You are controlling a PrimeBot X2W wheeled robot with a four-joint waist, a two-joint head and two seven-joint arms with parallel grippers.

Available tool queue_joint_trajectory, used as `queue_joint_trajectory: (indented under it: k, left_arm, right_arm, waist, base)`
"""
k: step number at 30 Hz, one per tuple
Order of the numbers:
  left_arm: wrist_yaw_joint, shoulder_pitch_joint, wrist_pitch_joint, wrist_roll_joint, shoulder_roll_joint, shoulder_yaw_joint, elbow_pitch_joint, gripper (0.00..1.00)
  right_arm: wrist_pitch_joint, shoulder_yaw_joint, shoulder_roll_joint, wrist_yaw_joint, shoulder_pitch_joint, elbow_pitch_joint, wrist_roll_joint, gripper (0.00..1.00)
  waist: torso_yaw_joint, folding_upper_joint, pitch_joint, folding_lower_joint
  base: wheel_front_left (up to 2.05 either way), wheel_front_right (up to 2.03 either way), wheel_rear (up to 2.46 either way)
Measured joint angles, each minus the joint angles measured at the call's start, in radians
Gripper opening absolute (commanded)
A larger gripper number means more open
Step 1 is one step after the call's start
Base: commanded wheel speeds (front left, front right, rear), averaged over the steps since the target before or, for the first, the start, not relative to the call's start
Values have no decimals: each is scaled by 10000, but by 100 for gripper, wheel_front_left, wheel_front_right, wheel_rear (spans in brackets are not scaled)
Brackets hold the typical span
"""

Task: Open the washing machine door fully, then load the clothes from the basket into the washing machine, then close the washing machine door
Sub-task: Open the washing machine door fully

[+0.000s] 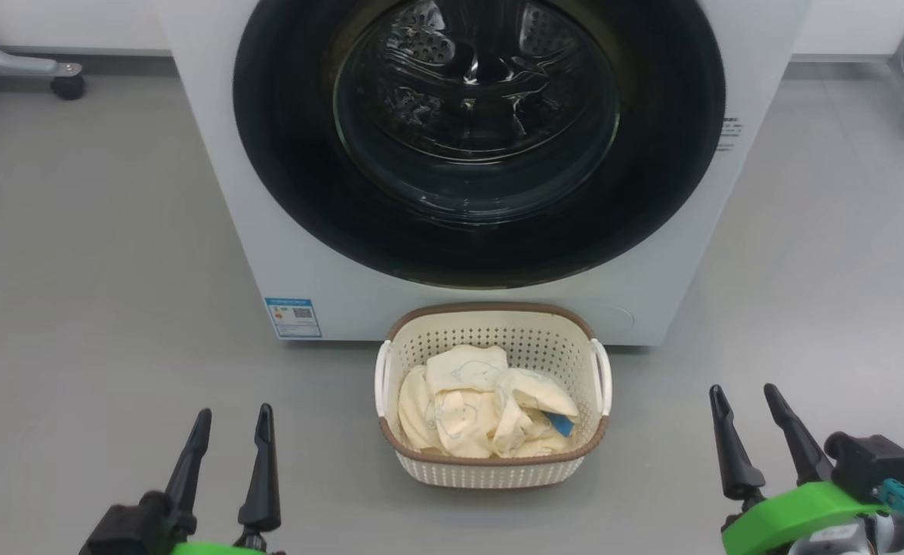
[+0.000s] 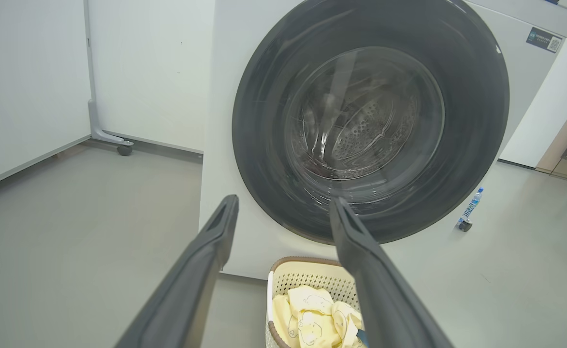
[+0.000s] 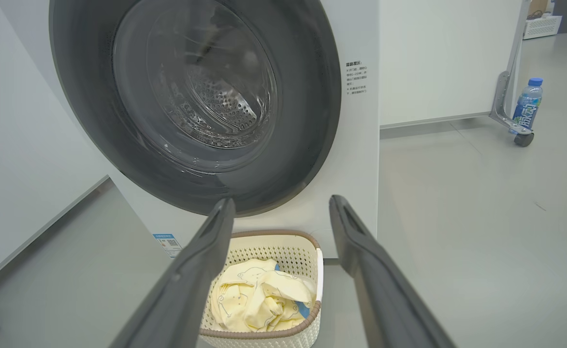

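By the washing machine sits the basket of the clothes. The washing machine door is shut, so pulling it open comes first. The left gripper and right gripper are wide open and empty

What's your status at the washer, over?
Left end effector, right end effector open, empty. Washing machine door shut. Clothes in basket. Basket directly below door, may crowd swing.
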Motion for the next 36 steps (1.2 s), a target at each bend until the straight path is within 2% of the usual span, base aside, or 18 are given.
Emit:
queue_joint_trajectory:
  k: [21, 36]
  left_arm:
    - [-2, 21, 0, -29, -48, -113, 4, 100]
    - [0, 23, 0, -104, -33, -88, 4, 100]
  right_arm:
    - [0, -58, -21, 0, 1, 2, 2, 100]
    - [0, -44, 13, 0, 2, 0, 15, 100]
  waist:
    - [-44, 0, 23, 0]
    - [-77, 0, 19, 0]
  base:
    - [112, 122, -234]
    - [26, 26, -52]
